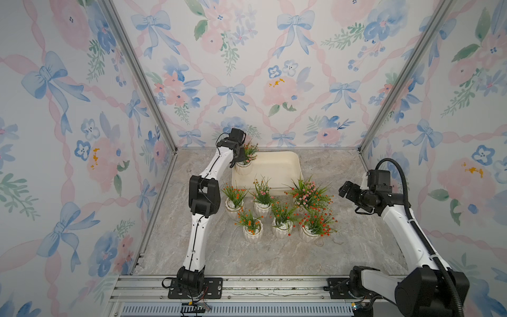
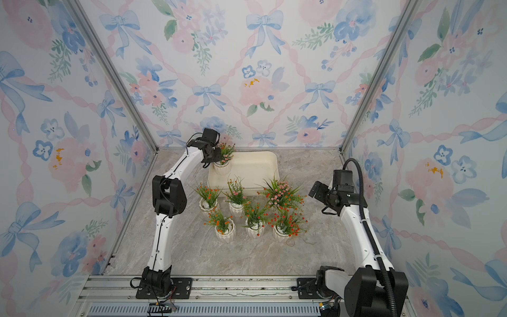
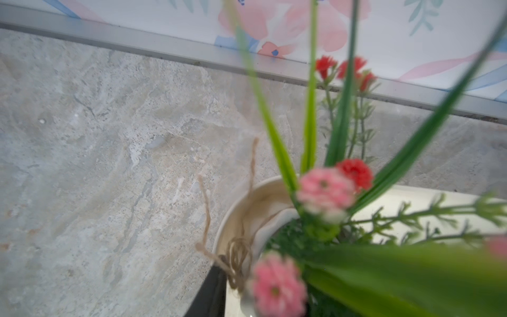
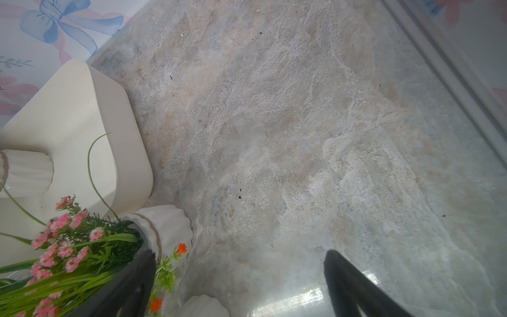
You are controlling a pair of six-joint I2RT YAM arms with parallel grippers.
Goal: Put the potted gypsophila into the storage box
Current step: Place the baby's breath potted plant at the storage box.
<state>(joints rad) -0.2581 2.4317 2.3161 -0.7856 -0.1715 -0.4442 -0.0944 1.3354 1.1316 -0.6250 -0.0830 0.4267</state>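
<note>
Pink-bloom pot (image 1: pixel 243 168) sits in storage box (image 1: pixel 274 153) corner; L gripper (image 1: pixel 238 158) jaws unclear, so open fully, lift straight. R gripper (image 1: pixel 346 192) jaws wide, empty.

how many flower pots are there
7: one pot in the far left corner of the storage box; six on the table in front of it, three in a rear row, three in front. None appears hidden.
</note>
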